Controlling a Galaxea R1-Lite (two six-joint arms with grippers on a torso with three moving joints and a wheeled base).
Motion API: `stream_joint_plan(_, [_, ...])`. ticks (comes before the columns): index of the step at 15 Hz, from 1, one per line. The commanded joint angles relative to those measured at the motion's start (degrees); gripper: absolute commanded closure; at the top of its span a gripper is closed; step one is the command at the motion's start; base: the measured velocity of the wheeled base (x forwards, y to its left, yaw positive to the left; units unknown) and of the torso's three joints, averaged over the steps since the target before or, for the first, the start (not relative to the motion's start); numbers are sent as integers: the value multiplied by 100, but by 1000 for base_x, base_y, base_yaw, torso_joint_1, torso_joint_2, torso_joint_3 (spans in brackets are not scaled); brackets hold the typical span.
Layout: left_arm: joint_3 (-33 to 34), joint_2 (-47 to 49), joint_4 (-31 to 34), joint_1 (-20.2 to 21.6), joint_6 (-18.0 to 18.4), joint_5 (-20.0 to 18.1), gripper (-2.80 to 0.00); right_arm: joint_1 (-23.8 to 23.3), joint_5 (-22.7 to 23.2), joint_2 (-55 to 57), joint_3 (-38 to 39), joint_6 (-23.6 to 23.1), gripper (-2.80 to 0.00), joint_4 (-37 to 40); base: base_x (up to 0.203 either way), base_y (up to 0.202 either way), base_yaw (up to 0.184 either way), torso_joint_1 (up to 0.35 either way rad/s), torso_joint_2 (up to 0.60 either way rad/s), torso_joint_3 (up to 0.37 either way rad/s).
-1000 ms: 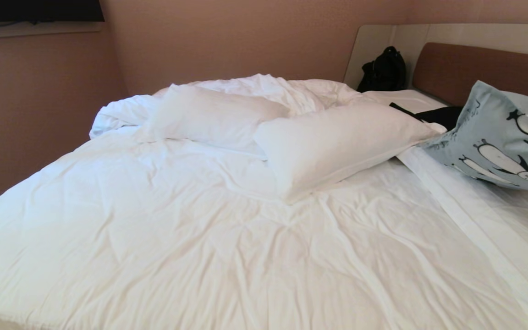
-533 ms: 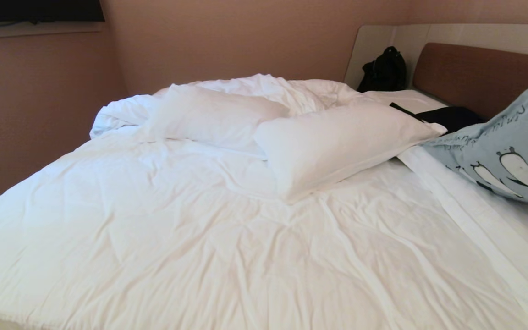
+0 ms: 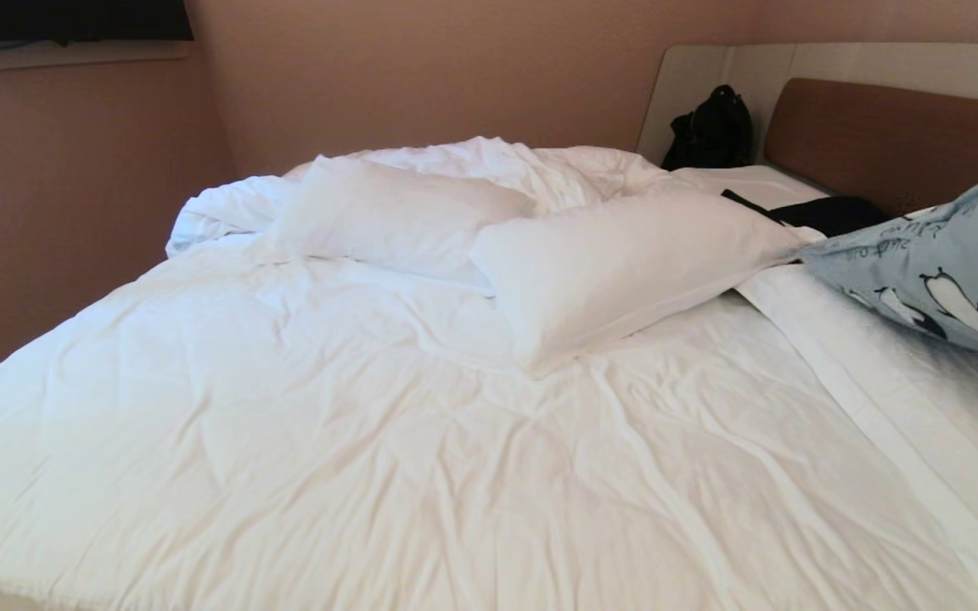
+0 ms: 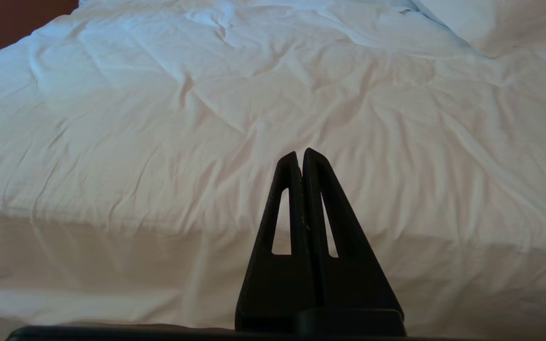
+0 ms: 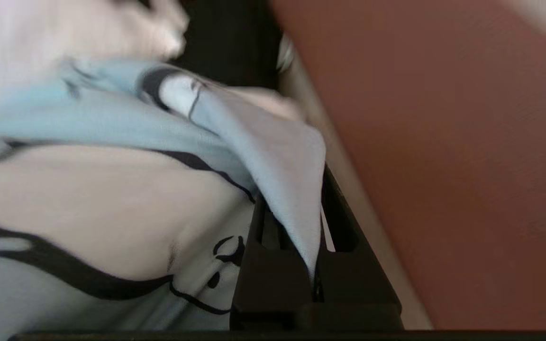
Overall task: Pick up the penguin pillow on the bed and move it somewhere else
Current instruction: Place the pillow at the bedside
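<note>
The right gripper [image 5: 308, 222] is pressed together on a fold of the penguin pillow [image 5: 112, 199]; the light blue cloth comes out between its two black fingers [image 5: 263, 265], and the bulk of the pillow hangs from the fingers toward about 9 o'clock in the right wrist view. Beside the gripper, at 3 o'clock in that view, is the brown headboard [image 5: 443, 166].

In the head view the gripper itself is not visible. The penguin pillow [image 3: 939, 271] is at about 3 o'clock, at the right edge of the picture, tilted, with its upper part raised in front of the headboard [image 3: 888, 136] and its left corner near the bed [image 3: 370, 441]. Whether this corner touches the sheet I cannot tell.

The left gripper [image 4: 301, 156] has its two fingers closed together with nothing between them, and it points at the white duvet [image 4: 206, 118] near the bed's edge.

Count: one penguin pillow, two plain white pillows [image 3: 616, 263], one at 12 o'clock and the other [image 3: 396, 212] at 11 o'clock. One black bag [image 3: 710, 127] stands at 1 o'clock in the corner, and one dark garment [image 3: 829, 216] lies near the headboard.
</note>
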Motion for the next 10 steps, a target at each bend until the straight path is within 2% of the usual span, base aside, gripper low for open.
stream_joint_plan(1, [0,-2,-1,0,0,0,0,-5,1,-284,1,236,0,-440,0,0,0,0,0,0])
stream_joint_plan(4, [0,-2,-1,0,0,0,0,-11,-22,-374,1,233,0,-893,0,0,0,0,0,0])
stream_joint_plan(10, [0,-2,-1,0,0,0,0,6,75,-219,15,255,0,-833,0,0,0,0,0,0])
